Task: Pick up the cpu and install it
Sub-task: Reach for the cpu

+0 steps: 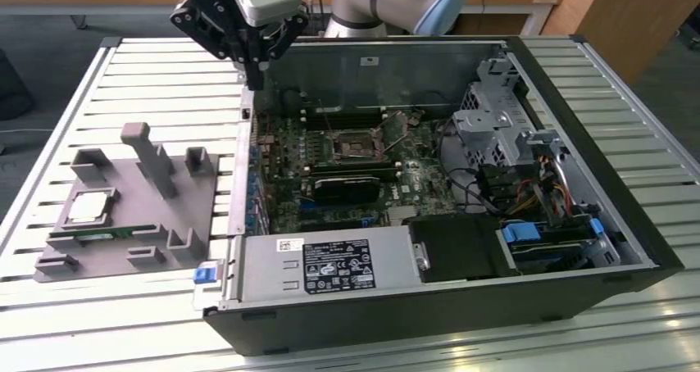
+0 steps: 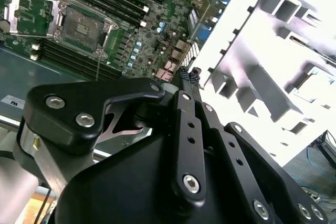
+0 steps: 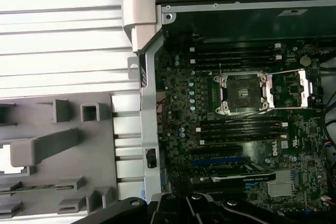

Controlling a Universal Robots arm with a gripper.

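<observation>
Over the black computer case's wall [image 1: 243, 171], the black gripper [image 1: 256, 77] hangs pinched closed, empty; the flat silvery square cpu [image 1: 90, 207] sits well apart on a grey plastic tray [image 1: 115, 253]. Dropping here risks clipping that wall, imo.

The cpu [image 1: 90, 208] lies flat on a grey tray [image 1: 110, 256], at nine o'clock from the open case [image 1: 438, 323]. The gripper [image 1: 254, 82] hangs over the case's wall, at one o'clock from the cpu, well apart.
</observation>
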